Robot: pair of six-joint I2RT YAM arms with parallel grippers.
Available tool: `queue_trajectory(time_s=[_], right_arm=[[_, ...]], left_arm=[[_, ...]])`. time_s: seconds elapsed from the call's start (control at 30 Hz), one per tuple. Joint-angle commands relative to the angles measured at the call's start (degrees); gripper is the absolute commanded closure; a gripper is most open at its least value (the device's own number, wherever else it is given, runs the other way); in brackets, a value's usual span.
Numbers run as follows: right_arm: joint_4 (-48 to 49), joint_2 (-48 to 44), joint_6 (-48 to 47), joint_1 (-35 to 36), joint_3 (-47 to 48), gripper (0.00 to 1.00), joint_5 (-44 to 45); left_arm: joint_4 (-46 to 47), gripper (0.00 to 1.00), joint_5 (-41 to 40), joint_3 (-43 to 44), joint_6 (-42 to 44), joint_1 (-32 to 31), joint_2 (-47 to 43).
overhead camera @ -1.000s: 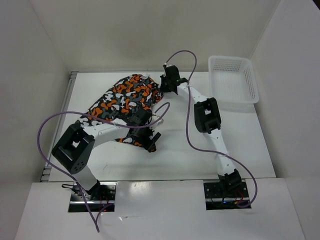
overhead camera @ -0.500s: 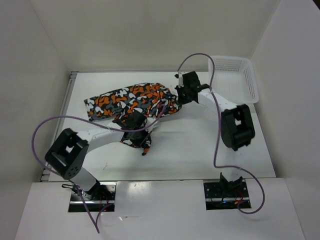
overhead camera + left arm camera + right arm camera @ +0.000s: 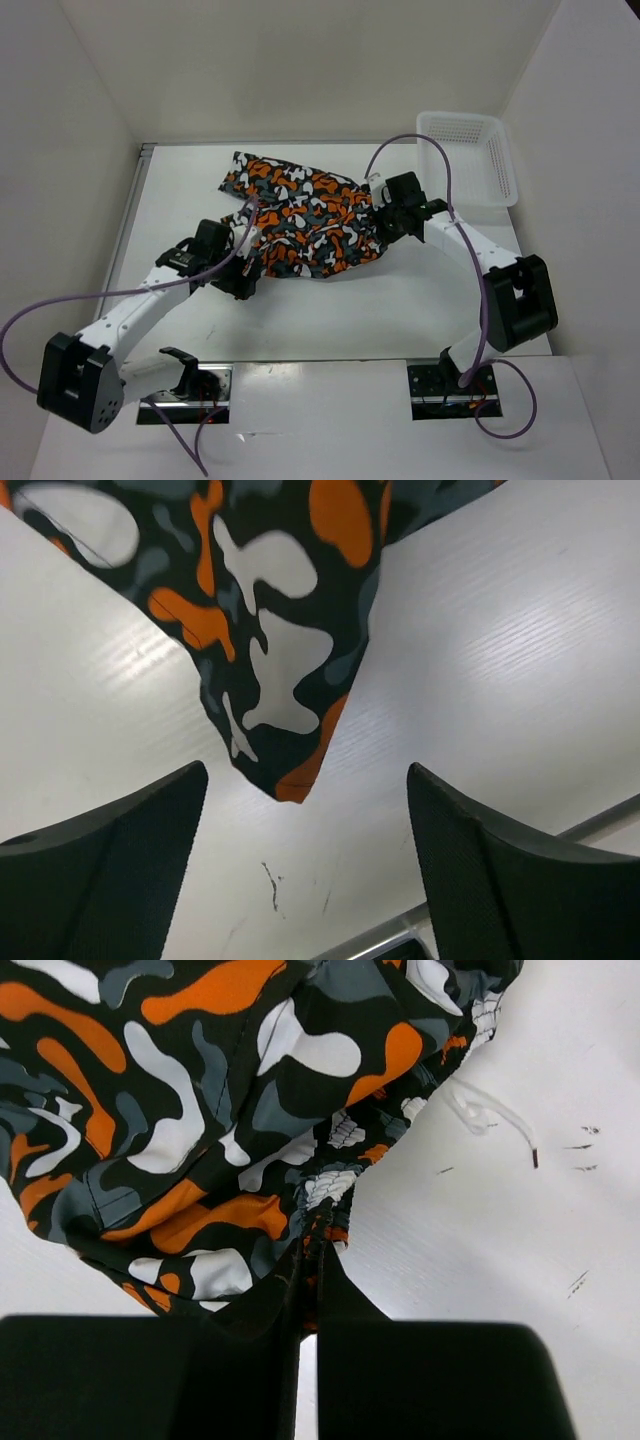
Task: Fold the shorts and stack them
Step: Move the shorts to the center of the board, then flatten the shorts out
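Note:
The shorts [image 3: 305, 215], in an orange, black, grey and white camouflage print, lie spread across the middle of the white table [image 3: 400, 300]. My right gripper [image 3: 388, 215] is at their right edge. In the right wrist view that gripper [image 3: 310, 1260] is shut on the gathered waistband of the shorts [image 3: 200, 1110], and the white drawstring [image 3: 490, 1120] trails on the table beside it. My left gripper [image 3: 244, 272] is at the near left corner of the cloth. Seen from the left wrist, it [image 3: 307, 775] is open, and a corner of the shorts [image 3: 270, 670] lies just beyond its fingertips, untouched.
A white mesh basket [image 3: 466, 160] stands at the back right corner of the table, close behind the right arm. White walls enclose the table on three sides. Purple cables loop from both arms.
The right gripper has drawn the waistband right and nearer, spreading the shorts out flat. The left gripper has swung left with its arm.

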Motion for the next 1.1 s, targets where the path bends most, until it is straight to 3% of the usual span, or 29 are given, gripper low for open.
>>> queue_trajectory(time_s=[0.0,0.23,0.37,0.53,0.6,0.67,0.73,0.77,0.8,0.87,0.9,1.0,1.07], right_arm=[[-0.6,-3.9,-3.7,0.2,-0.1,1.00,-0.6],[-1.2,-7.2,-5.8,0.2,-3.3,1.00,-3.1],[-0.5,-7.8,-6.4,0.2,-3.9,1.00,-4.4],[-0.5,-7.8,-7.5,0.2,-3.9,1.00,-5.8],[-1.1,-8.4,-8.4,0.2,-4.4,1.00,-5.8],[-2.1,-9.0,-9.9,0.2,-5.0,1.00,-6.4],[-4.3,-9.5,-12.2,-0.3,-5.5,1.00,-6.9],[-5.2,-10.0,-13.0,-0.3,-6.2,0.90,-6.3],[-5.8,-10.0,-13.0,-0.3,-7.0,0.72,-5.1],[-5.8,-10.6,-17.1,-0.3,-7.0,0.27,-0.8],[-5.1,-11.7,-18.4,-0.3,-7.0,0.17,1.5],[-0.2,-16.3,-22.6,-0.3,-5.8,0.16,8.7],[-0.2,-20.0,-28.0,0.2,-5.0,0.14,7.7]], left_arm=[[-0.3,0.11,-3.1,-1.1,0.2,-0.3,5.2],[4.6,0.08,-5.3,-2.3,0.2,-1.4,8.9],[12.6,0.07,-6.6,-4.5,0.2,-1.4,12.9],[16.0,0.34,-4.3,-3.8,0.2,-1.4,15.7],[13.9,0.39,-3.7,-5.4,0.2,-1.4,16.4],[10.3,0.40,-3.7,-6.7,0.2,-1.4,15.4],[7.3,0.30,-5.6,-7.3,0.2,-1.4,13.0],[7.3,0.23,-6.9,-7.3,0.2,-1.4,12.2],[6.7,0.16,-9.8,-7.3,0.2,-1.4,11.3],[5.4,0.08,-11.9,-6.7,0.2,-1.4,8.8],[5.4,0.06,-12.6,-5.4,0.2,-1.4,8.0],[4.8,0.03,-13.1,-3.4,0.2,-1.4,4.9],[2.3,0.01,-10.7,-2.2,0.2,-2.0,2.7]])
